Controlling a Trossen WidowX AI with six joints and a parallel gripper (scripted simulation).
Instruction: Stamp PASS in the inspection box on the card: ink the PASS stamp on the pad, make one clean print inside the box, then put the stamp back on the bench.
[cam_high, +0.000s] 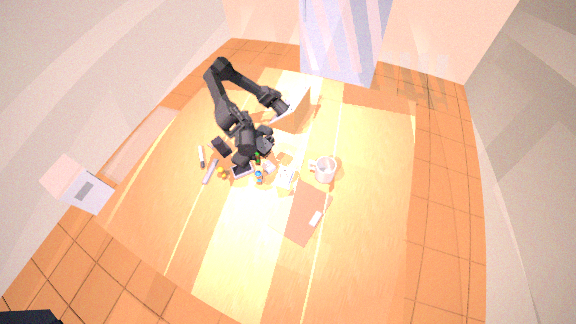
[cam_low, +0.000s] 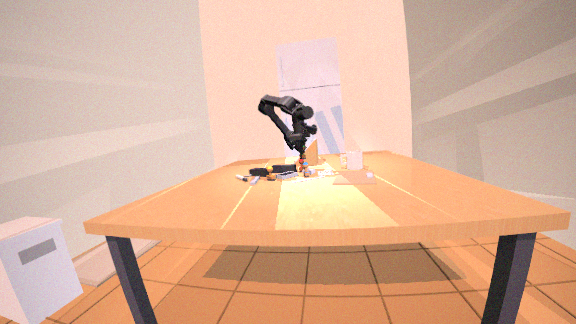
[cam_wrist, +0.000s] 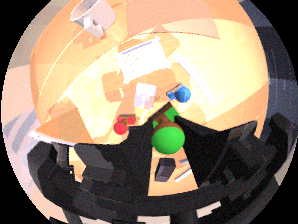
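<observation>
- Gripper (cam_wrist: 166, 137): pointing down over the far-left part of the bench (cam_low: 325, 210), jaws closed most of the way on the green-knobbed stamp (cam_wrist: 166, 137); dark fingers on either side of the knob in the wrist view.
- Green-knobbed stamp: held upright between the jaws, brown stem below the green knob; visible in the top view as a small green spot (cam_high: 257, 154) at the tip of the arm (cam_high: 230, 107). Whether the stamp face touches anything below cannot be told.
- Blue-knobbed stamp (cam_wrist: 181, 95): standing on the bench just beyond the held stamp in the wrist view; just beside the gripper, toward the near edge, in the top view (cam_high: 258, 175).
- Red-knobbed stamp (cam_wrist: 123, 124): on the bench to one side of the held stamp, close to a finger.
- Dark pad with pale frame (cam_high: 242, 171): flat on the bench just beside the gripper, toward the left edge.
- White card (cam_wrist: 141, 60): flat on the bench beyond the stamps, faint printed lines on it; box on it too small to make out.
- White mug (cam_high: 325, 169): upright, handle toward the gripper, well apart from the stamps toward the right edge.
- Brown sheet (cam_high: 306, 212): flat toward the near edge from the mug, a small white block (cam_high: 316, 218) on it.
- Pens (cam_high: 201, 156): two pale ones lying near the left edge, beside a dark block (cam_high: 220, 146).
</observation>
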